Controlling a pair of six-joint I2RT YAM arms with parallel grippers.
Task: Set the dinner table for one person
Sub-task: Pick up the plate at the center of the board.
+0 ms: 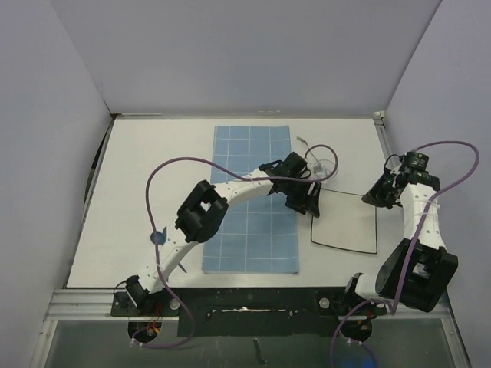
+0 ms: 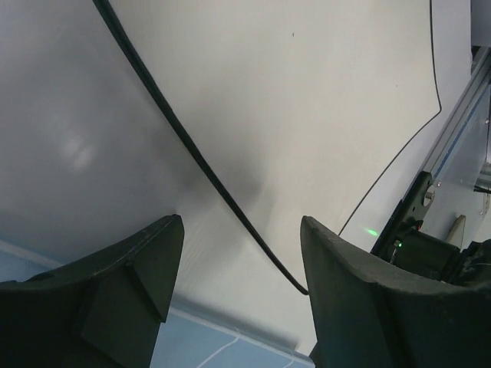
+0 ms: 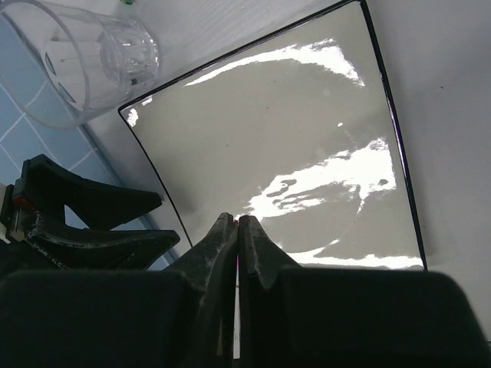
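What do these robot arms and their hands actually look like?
Both arms are built of white tube sections joined by chunky black joints. The left arm and the right arm each carry a looping purple cable. Each ends in a black two-fingered hand: the left hand has thick, wedge-shaped matte fingers, and so does the right hand.

My left arm (image 1: 230, 190) lies slantwise over the blue white-gridded cloth mat (image 1: 245, 146), barring its middle. My left claw (image 1: 311, 205), jaws apart, hangs at the far left corner of the square white plate with a thin black rim (image 1: 345, 226). The clear glass tumbler (image 1: 324, 162) crowds in just beyond it. My right claw (image 1: 374, 195), pinched tight, sits by the plate's far right corner. The large flat white tabletop (image 1: 153, 192) left of the mat is open, as is the plate's near half.
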